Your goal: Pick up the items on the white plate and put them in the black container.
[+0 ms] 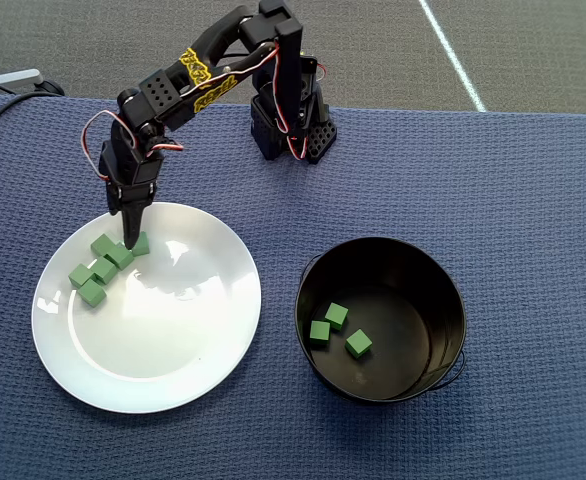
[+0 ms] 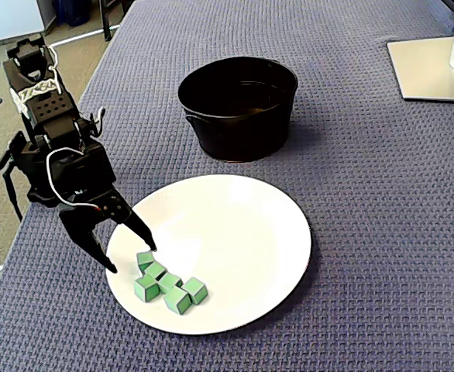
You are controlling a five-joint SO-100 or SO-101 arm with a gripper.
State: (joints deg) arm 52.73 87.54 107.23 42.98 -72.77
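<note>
Gripper (image 2: 132, 259) spread wide at the plate (image 2: 242, 232) rim, one fingertip touching the nearest cube (image 2: 145, 260). Six cubes on plate; three in the container (image 1: 443, 300).

Bare cloth between white plate (image 1: 223, 345) and black container (image 1: 443, 290) (tall walls), open room above both

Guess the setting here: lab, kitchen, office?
Probably an office or hobby desk, not a kitchen. The arm's base stands on a table under a blue woven cloth, a monitor-style stand sits at the corner in the fixed view, and grey carpet with a white line lies beyond.
</note>
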